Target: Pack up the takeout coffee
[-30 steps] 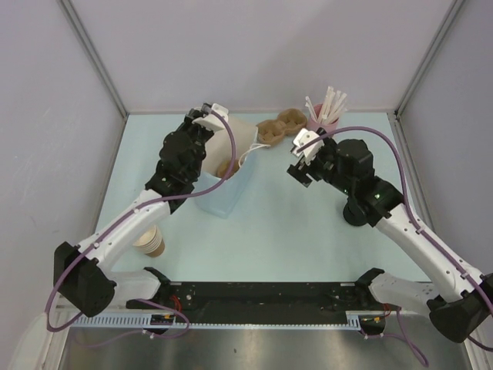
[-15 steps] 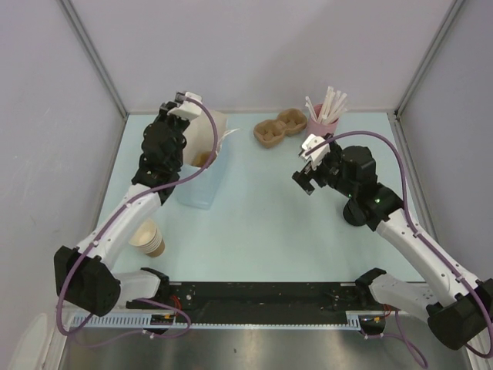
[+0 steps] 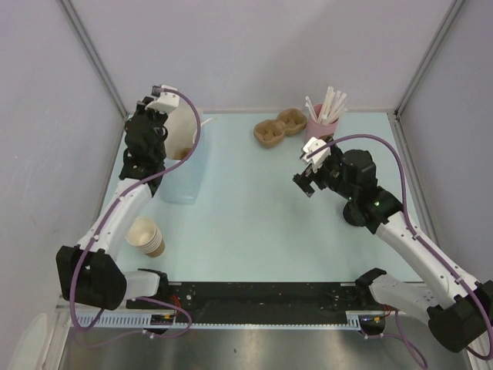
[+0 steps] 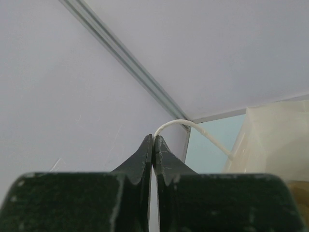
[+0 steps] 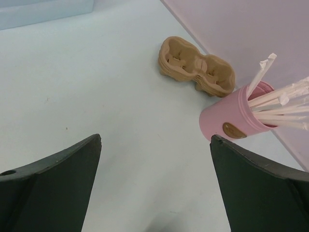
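Note:
The takeout coffee is hidden in every view. A pale blue paper bag [image 3: 179,171] stands at the far left of the table, and a tan shape I cannot identify shows in its mouth. My left gripper [image 3: 154,106] is beside the bag's left side. In the left wrist view this gripper [image 4: 153,138] is shut on the bag's white cord handle [image 4: 193,126], with the bag's cream wall [image 4: 275,140] to the right. My right gripper [image 3: 305,176] hovers over the table right of centre. Its jaws [image 5: 155,138] stand wide open with nothing between them.
A brown pulp cup carrier [image 3: 279,128] [image 5: 195,71] lies at the back. To its right stands a pink cup of white straws [image 3: 323,120] [image 5: 236,116]. A stack of lidless tan cups [image 3: 146,237] lies near the left arm. Grey walls close in the table's left, back and right sides.
My left gripper has carried the bag by its handle leftward, from left of centre to the far left. The right gripper has opened wider and shifted slightly.

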Controlling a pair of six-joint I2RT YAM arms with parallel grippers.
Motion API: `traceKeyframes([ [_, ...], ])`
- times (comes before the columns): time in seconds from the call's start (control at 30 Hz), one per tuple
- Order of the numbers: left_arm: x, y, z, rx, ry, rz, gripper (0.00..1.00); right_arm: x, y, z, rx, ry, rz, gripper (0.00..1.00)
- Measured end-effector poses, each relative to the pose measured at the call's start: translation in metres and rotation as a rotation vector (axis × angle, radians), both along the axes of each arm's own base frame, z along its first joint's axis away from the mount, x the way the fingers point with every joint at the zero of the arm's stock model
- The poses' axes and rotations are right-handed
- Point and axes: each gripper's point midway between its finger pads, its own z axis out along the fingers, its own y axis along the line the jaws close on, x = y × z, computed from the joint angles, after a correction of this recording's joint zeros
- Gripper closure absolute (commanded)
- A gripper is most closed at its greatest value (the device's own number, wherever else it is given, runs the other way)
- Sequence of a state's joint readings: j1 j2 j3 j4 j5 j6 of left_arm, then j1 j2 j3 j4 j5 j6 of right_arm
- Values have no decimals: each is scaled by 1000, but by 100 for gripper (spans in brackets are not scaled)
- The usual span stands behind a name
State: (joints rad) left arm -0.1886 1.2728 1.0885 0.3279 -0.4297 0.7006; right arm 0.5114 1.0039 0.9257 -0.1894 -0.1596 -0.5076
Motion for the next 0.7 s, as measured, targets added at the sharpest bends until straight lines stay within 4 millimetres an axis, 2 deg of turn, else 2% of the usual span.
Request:
traceKeyframes([
  [0.23, 5, 31, -3, 3, 10, 60, 93, 0, -2, -4, 2, 6, -2, 0],
  [0.4, 4, 51, 10, -1, -17, 98, 93, 1, -3, -3, 4, 3, -5, 1],
  [0.53, 2, 62, 20, -2, -38, 118, 93, 1, -3, -2, 5, 1, -6, 0],
  [0.7, 1, 72, 19, -7, -38, 136, 93, 0, -3, -1, 6, -1, -5, 0],
])
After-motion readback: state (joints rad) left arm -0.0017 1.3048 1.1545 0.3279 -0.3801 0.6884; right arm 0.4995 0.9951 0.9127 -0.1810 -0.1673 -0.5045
